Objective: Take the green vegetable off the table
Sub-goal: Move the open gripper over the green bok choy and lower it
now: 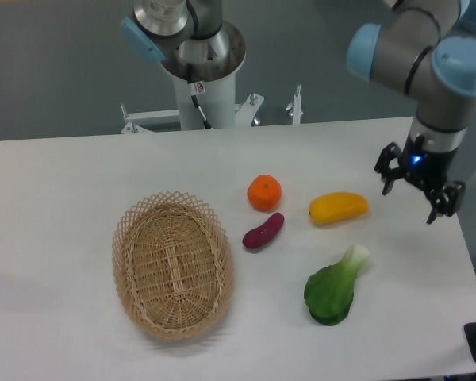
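Camera view from the front shows the gripper (412, 194) hanging above the right side of the table (79, 175), its two fingers spread wide with nothing between them. The green vegetable (334, 286) lies flat on the table near the front right, leafy dark end toward the viewer and pale stem pointing up and to the right. It sits well apart from the gripper, below and to the left of it. A yellow fruit (339, 208) lies behind the vegetable, close to the stem end, with an orange (264, 193) and a purple piece (263, 231) further left and a wicker basket (172, 264) at the far left.

The step in hand looks like the approach. To do it well, the arm should travel high enough to pass over or beside the yellow fruit without brushing it, then stop above the thick part where stem meets leaf. The fingers should turn to straddle the vegetable across its narrow width, not along its length, and come straight down. Closing on the firmer stem end likely gives a steadier hold than the broad leaf
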You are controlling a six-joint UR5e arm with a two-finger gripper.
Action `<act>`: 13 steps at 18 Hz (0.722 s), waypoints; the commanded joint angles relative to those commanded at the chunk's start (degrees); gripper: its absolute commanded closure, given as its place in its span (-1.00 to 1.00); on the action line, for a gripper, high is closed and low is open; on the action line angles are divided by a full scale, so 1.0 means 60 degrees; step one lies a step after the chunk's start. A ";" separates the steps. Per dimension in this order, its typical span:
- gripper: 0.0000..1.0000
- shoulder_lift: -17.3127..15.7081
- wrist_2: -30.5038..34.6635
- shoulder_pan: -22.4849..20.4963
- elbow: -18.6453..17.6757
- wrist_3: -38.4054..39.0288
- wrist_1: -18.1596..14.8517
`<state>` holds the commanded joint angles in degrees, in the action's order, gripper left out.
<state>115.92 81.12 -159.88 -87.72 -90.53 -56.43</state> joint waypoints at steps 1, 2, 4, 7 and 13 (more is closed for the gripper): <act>-1.00 0.0103 0.0000 0.0102 0.0015 0.0204 0.0132; -1.00 0.0220 0.0000 0.0190 0.0029 0.0569 0.0220; -1.00 0.0439 0.0000 0.0380 -0.0015 0.1403 0.0439; -1.00 0.0835 0.0015 0.0527 -0.0014 0.1671 0.1258; -1.00 0.1055 0.0131 0.0616 -0.0234 0.1539 0.1466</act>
<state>122.25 81.91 -156.18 -89.12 -81.30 -47.64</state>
